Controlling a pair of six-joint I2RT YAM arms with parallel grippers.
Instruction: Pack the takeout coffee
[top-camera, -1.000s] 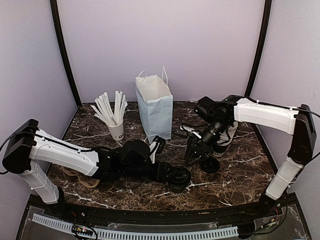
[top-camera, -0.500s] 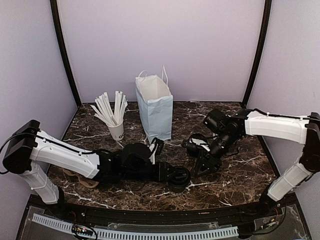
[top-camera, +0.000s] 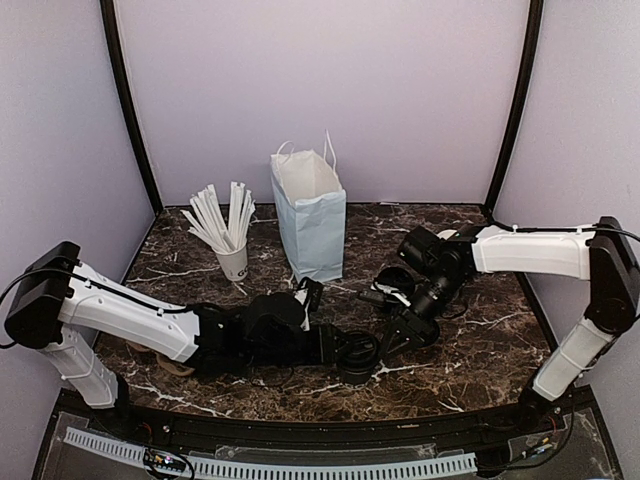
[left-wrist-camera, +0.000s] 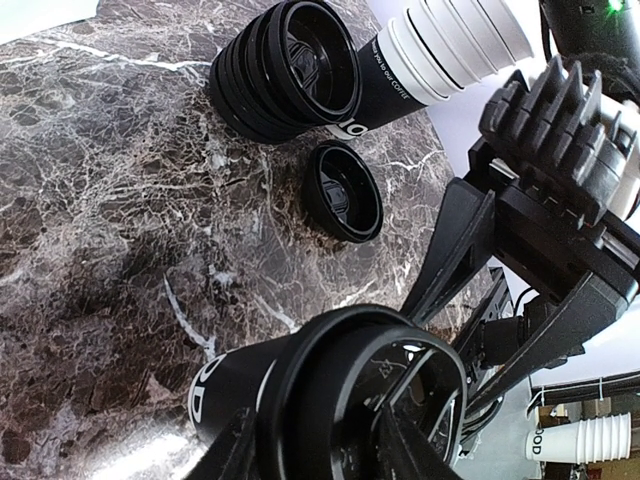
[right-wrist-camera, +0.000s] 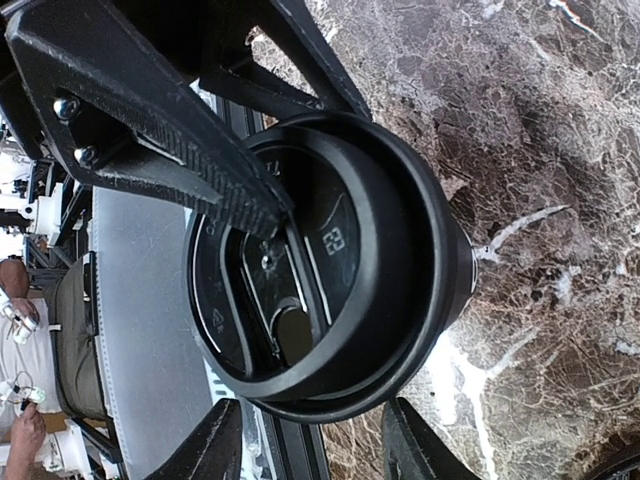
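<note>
We find the left gripper (top-camera: 347, 351) closed on the takeout coffee (right-wrist-camera: 340, 270). In the right wrist view one of its ribbed fingers lies across the sunken top of the black lid and the other runs down outside the rim, so the lid's edge sits pinched between them. The right gripper (right-wrist-camera: 312, 438) meets it from the other side with its jaws spread wide, one finger on either side of the lid's edge; we cannot tell whether they touch it. In the left wrist view the cup's dark wall with white lettering shows below the lid.

From above, the cup is at the near middle of the bench (top-camera: 480, 335), in front of the pale blue paper bag (top-camera: 312, 215) and well apart from it. We cannot tell whether its base rests on the marble. The bag stands upright at the back with its mouth open.

Just beyond the cup a single loose lid (left-wrist-camera: 343, 192) lies flat on the bench. Behind that a stack of black lids (left-wrist-camera: 275, 75) stands upright, with a stack of white-rimmed cups (left-wrist-camera: 450, 40) standing right beside it. Left of the bag, a white cup (top-camera: 233, 262) holds a fan of white wrapped sticks (top-camera: 222, 215)
</note>
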